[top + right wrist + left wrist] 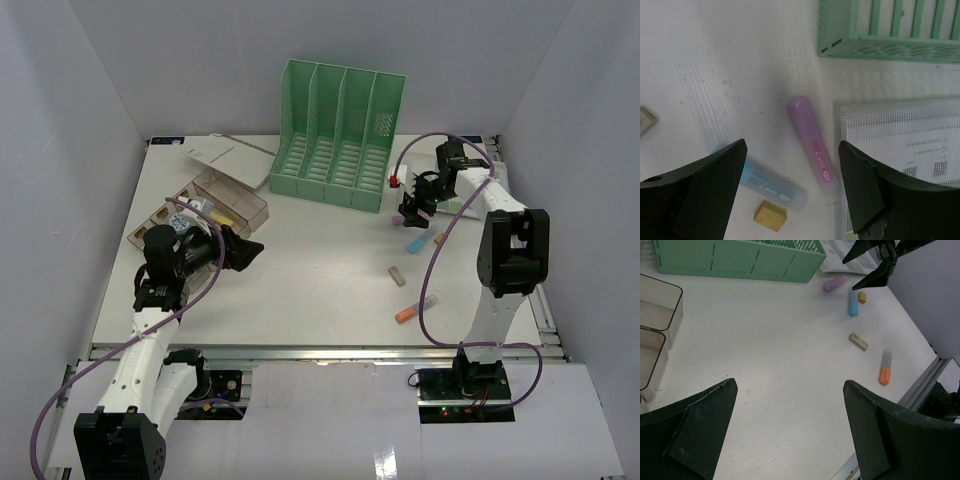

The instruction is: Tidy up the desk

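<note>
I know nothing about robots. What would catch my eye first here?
The green file rack, standing at the back of the white desk, stands out most. To its right, the right gripper hangs open over a purple highlighter, with a blue highlighter and an orange marker lying loose nearby.

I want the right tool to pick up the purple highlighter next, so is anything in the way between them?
Nothing visible does. The purple highlighter lies uncovered on the desk under the open right tool. A blue highlighter and a mesh pouch flank it, neither covering it.
</note>
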Robot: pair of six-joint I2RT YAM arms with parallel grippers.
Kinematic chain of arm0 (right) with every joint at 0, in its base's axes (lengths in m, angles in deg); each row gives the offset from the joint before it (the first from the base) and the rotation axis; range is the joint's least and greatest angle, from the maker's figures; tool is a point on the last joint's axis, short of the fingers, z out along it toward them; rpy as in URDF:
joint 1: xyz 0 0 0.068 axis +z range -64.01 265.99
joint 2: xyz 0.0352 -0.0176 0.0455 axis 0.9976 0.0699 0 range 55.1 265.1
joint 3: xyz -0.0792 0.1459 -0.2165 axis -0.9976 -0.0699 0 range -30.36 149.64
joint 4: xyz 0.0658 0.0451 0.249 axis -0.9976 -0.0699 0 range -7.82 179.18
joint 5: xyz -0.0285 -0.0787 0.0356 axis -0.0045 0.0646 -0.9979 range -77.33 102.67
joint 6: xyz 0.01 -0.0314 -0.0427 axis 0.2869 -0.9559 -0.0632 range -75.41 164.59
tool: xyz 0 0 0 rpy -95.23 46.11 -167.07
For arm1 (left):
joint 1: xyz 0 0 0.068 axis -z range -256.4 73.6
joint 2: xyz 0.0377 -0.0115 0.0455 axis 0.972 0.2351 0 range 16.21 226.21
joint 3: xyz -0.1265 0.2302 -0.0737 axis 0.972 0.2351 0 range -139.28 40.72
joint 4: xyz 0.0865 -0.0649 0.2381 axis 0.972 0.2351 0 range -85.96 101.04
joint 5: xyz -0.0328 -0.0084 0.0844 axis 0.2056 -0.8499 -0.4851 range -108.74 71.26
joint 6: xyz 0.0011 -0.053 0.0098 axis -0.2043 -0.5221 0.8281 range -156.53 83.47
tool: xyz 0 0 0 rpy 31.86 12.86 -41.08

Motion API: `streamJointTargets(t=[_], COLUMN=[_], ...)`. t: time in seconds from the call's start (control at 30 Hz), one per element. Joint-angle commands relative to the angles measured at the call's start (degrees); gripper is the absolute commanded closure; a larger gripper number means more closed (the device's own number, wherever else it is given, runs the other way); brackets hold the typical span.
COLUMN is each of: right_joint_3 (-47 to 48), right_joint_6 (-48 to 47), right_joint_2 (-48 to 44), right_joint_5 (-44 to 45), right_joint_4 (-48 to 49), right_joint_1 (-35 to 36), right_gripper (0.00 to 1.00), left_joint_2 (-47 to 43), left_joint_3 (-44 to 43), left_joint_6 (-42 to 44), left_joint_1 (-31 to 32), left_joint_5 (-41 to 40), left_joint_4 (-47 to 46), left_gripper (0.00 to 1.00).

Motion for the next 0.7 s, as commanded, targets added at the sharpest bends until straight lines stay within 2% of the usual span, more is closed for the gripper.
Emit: streamJointTargets(t=[0.0, 0.5, 0.67], right_joint_3=[2.7, -2.4, -3.1], right_joint_6=[-4.3, -2.9, -2.8], right_joint_2=[3.0, 6.6, 7.5], right_joint_5=[2.9, 8.8, 9.3], right_joint_4=[-2.7, 4.4, 4.7], right_joint_1=[0.5, 1.8, 1.8], right_gripper=[0.2, 0.24, 0.3], left_joint_2=[-1.9, -1.8, -1.7], left_joint_3=[-0.9, -0.7, -0.3], left_joint_6=[1.3, 0.4, -0.9], left_joint_1=[-0.2, -0.2, -0.2], left_joint_5=[-1.2, -0.5, 0.1], left_joint_4=[0.2, -0.6, -1.6], left_gripper=[0.02, 0.02, 0.02])
